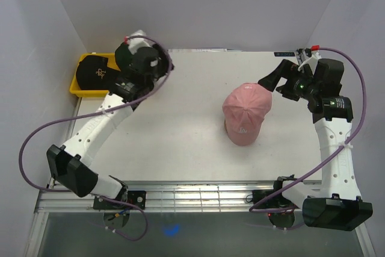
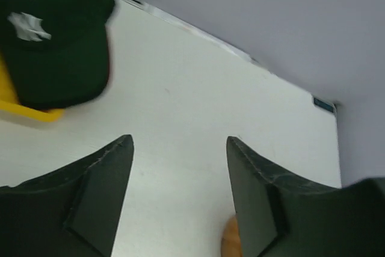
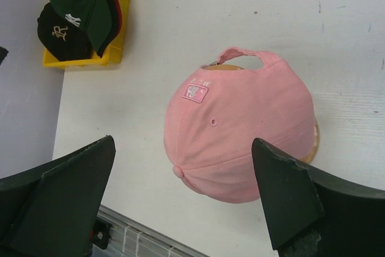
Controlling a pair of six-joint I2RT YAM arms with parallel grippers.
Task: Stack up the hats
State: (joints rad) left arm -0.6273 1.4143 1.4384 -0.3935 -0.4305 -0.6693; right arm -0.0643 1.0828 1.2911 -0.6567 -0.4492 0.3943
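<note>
While both pincers grip nothing, I read the left gripper first: its jaws are parted, with only bare table between them. At ten o'clock from it in the wrist view lies the green cap, resting on the yellow tray and lapping past its rim. From overhead, the black cap sits in that tray at the table's ten o'clock corner.

The right gripper is spread wide and empty. It is aimed at the pink cap, near it but not touching. That cap sits on the wooden stand, right of mid-table.

I judge these caps light and soft in the crown, so a pinch there would crumple the cloth. The brim looks stiffer, and that is where I'd take hold.

My left arm is stretched long toward eleven o'clock, with its elbow low at eight. The right rises from four o'clock, its wrist bent toward nine.
</note>
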